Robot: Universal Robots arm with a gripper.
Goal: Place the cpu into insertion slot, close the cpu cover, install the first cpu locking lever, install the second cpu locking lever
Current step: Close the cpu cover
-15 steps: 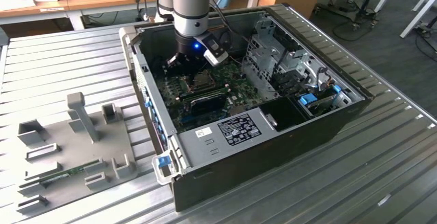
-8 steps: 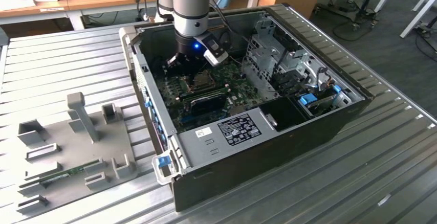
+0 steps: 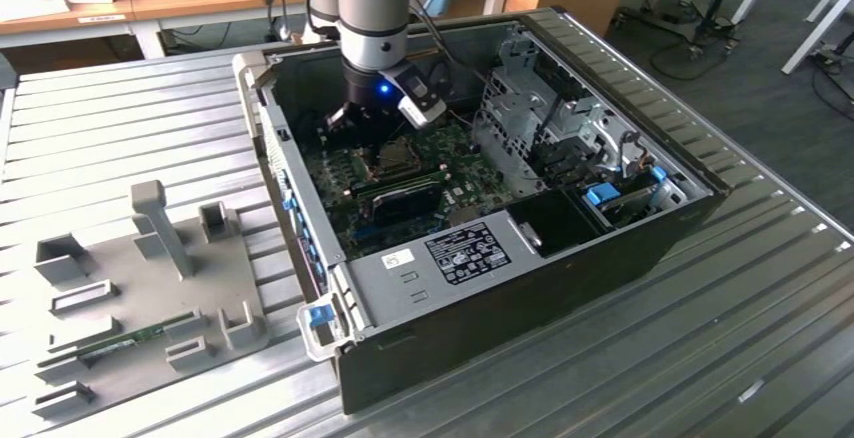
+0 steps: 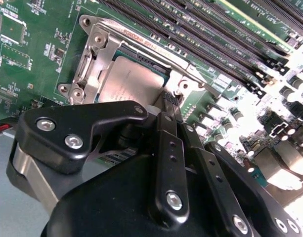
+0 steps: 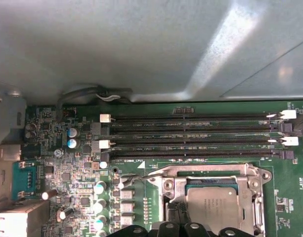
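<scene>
Main risk, as I judge it: my black gripper (image 4: 169, 98) sits right at the socket's edge, and I can't tell if the tips touch metal there. Any sideways slip would send them off the frame and into the green circuit board (image 4: 37, 64), w/ its small parts close beside my tips, so one could get scraped or knocked off. 2nd risk: a push landing off-centre could rock the frame and load one corner of the chip, prob. bending contacts underneath if it isn't lying flat. I can't confirm flatness from here. My jaws are narrow, tips all but together, w/ nothing visibly clamped btw them. The thin, square, dull-grey-topped cpu (image 4: 134, 84) lies in the socket just ahead of my tips, w/ faint print on its face and no tilt I can make out. The silvery, square, windowed metal cpu cover (image 5: 205, 173) looks to be down over the chip's edges, w/ the chip showing through its window. Whether either locking lever is latched, I can't tell. The long black memory slots (image 5: 191, 133) run just beyond the socket, apart from my tips.
</scene>
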